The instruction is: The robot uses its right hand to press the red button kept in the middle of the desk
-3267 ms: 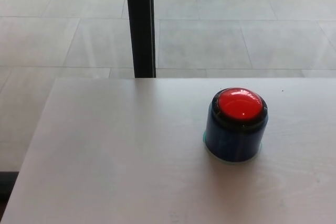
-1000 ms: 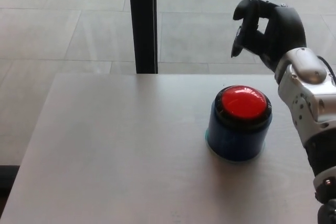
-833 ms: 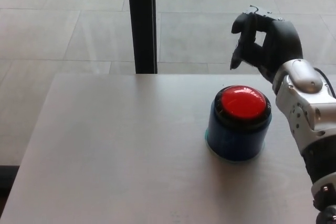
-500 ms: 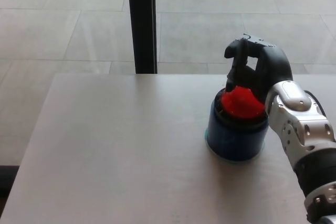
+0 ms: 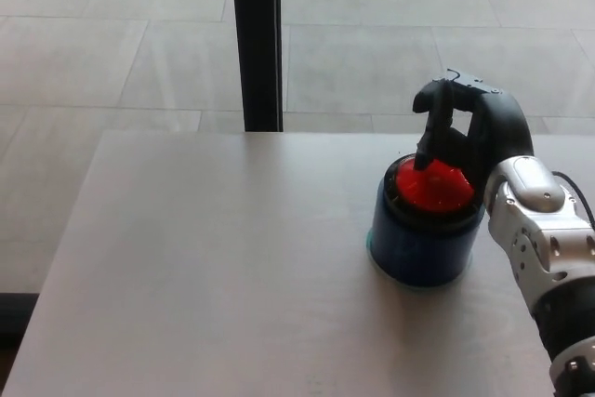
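Observation:
A red dome button (image 5: 435, 189) sits on a dark blue round base (image 5: 416, 244), right of the middle of the pale desk (image 5: 214, 267). My right hand (image 5: 472, 125) comes in from the right and hangs over the button's far side. Its black fingers (image 5: 429, 132) curl downward and their tips rest on the red dome. The hand holds nothing, and a gap shows between fingers and palm. Part of the dome is hidden under the hand. The silver forearm (image 5: 544, 230) runs to the lower right corner. My left hand does not show.
A black upright post (image 5: 257, 39) stands just behind the desk's far edge. Grey tiled floor (image 5: 112, 53) lies beyond and to the left of the desk. The desk's left edge (image 5: 58, 258) slants toward the lower left corner.
My right hand came in from the right, hovered above and behind the button, then lowered until its fingertips reached the red dome. The view has shifted slightly.

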{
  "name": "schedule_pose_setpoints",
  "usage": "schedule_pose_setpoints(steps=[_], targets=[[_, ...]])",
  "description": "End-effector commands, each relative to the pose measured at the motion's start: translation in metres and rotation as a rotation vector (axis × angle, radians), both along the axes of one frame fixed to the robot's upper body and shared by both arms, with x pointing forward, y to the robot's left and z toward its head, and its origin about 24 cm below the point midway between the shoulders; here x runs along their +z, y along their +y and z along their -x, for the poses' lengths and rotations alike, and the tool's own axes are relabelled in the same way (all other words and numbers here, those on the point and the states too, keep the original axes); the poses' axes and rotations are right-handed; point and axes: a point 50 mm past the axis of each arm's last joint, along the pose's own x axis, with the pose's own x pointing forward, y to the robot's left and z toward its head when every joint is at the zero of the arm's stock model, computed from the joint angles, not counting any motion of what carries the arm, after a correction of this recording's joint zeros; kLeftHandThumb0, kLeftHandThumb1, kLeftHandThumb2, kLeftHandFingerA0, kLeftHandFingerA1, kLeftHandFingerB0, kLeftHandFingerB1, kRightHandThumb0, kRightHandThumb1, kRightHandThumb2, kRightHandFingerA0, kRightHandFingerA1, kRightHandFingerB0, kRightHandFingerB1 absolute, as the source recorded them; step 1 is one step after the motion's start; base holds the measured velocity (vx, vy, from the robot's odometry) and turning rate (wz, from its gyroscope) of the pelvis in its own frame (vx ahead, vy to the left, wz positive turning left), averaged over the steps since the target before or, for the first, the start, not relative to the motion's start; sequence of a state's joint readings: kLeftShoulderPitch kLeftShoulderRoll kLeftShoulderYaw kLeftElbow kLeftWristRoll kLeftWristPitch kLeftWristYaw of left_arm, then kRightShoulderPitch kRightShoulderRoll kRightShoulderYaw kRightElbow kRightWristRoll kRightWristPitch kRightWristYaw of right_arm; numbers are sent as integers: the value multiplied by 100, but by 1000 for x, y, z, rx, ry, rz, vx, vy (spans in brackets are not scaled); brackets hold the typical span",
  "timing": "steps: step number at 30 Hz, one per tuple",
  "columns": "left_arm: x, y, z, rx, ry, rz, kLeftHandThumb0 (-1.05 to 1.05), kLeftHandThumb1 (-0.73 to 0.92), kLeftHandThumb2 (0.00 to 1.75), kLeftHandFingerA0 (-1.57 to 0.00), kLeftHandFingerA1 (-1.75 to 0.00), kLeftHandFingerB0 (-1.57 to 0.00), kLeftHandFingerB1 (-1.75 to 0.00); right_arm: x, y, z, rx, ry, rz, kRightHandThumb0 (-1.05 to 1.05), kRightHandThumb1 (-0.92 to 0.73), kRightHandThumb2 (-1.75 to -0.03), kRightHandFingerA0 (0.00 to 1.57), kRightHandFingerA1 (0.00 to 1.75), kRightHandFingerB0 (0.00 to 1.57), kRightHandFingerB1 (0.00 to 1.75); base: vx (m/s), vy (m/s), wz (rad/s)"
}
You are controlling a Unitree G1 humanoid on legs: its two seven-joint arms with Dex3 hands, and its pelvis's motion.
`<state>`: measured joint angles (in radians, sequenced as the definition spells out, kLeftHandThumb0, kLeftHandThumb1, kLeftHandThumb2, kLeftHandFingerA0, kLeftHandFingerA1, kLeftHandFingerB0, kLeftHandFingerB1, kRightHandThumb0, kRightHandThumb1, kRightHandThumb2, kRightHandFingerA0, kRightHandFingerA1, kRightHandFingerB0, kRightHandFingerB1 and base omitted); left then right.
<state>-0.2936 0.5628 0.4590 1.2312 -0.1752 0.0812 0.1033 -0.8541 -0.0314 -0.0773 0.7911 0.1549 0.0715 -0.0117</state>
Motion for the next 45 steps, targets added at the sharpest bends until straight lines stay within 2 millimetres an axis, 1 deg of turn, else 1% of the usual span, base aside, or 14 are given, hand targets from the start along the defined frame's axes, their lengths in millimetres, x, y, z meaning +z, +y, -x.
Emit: schedule_pose_setpoints(steps=[1, 3, 4, 5, 10, 18, 22, 23, 30, 32, 35, 40, 42, 45], targets=[[5, 5, 1, 16, -18, 7, -51, 86, 109, -10, -84, 0, -67, -41, -19, 11, -61, 152, 57, -26, -53, -119, 100, 175, 80, 156, 0, 0, 0], [5, 5, 0, 15, -8, 4, -53, 88, 106, -12, -92, -1, -69, -47, -20, 13, -62, 164, 70, -26, -53, -118, 99, 175, 79, 158, 0, 0, 0], [6, 6, 0, -10, 36, -31, -53, 83, 117, -29, -87, 0, -63, -57, -21, 17, -68, 194, 72, -26, -53, -119, 99, 175, 77, 160, 0, 0, 0], [6, 5, 1, 2, 21, -18, -52, 89, 103, -26, -101, -1, -66, -63, -20, 20, -74, 210, 69, -25, -52, -118, 98, 175, 77, 162, 0, 0, 0], [7, 5, -1, 6, 7, -17, -52, 88, 105, -17, -97, -1, -69, -79, -12, 27, -67, 243, 116, -28, -50, -120, 100, 175, 79, 161, 0, 0, 0], [7, 5, -2, 9, 0, -23, -52, 87, 112, -33, -95, -3, -68, -62, -12, 19, -26, 187, 144, -30, -54, -117, 100, 175, 76, 167, 0, 0, 0], [7, 5, -1, 1, 4, -27, -53, 85, 109, -14, -107, 0, -73, -51, -20, 14, -42, 179, 172, -29, -57, -115, 96, 175, 76, 164, 0, 0, 0], [7, 6, -1, 5, 2, -26, -53, 87, 113, -32, -95, -6, -70, -45, -26, 11, -56, 166, 192, -28, -56, -112, 96, 175, 77, 161, 0, 0, 0], [5, 4, 1, 12, -5, -11, -53, 88, 110, -25, -91, -2, -67, -17, -44, 3, -105, 107, 196, -29, -53, -116, 99, 175, 77, 159, 0, 0, 0], [3, 4, 2, 3, 5, 1, -52, 88, 108, -6, -97, 0, -67, 6, -53, -2, -126, 41, 159, -28, -47, -125, 100, 175, 79, 159, 0, 0, 0], [2, 4, 4, 4, 18, -14, -51, 88, 111, -37, -98, -10, -71, 29, -58, -8, -136, -7, 85, -27, -48, -126, 97, 175, 73, 159, 0, 0, 0], [0, 4, 6, 13, 18, -5, -52, 88, 112, -28, -91, -3, -67, 81, -70, -16, -182, -90, -51, -31, -62, -107, 97, 175, 75, 150, 0, 0, 0], [0, 4, 6, 29, 12, -2, -52, 90, 106, -20, -98, -1, -64, 98, -77, -15, -185, -153, -69, -29, -43, -133, 101, 175, 74, 157, 0, 0, 0], [-1, 5, 10, 15, 15, -6, -52, 88, 112, -29, -95, -6, -70, 114, -84, -12, -193, -216, -95, -28, -45, -134, 100, 175, 75, 157, 0, 0, 0]])
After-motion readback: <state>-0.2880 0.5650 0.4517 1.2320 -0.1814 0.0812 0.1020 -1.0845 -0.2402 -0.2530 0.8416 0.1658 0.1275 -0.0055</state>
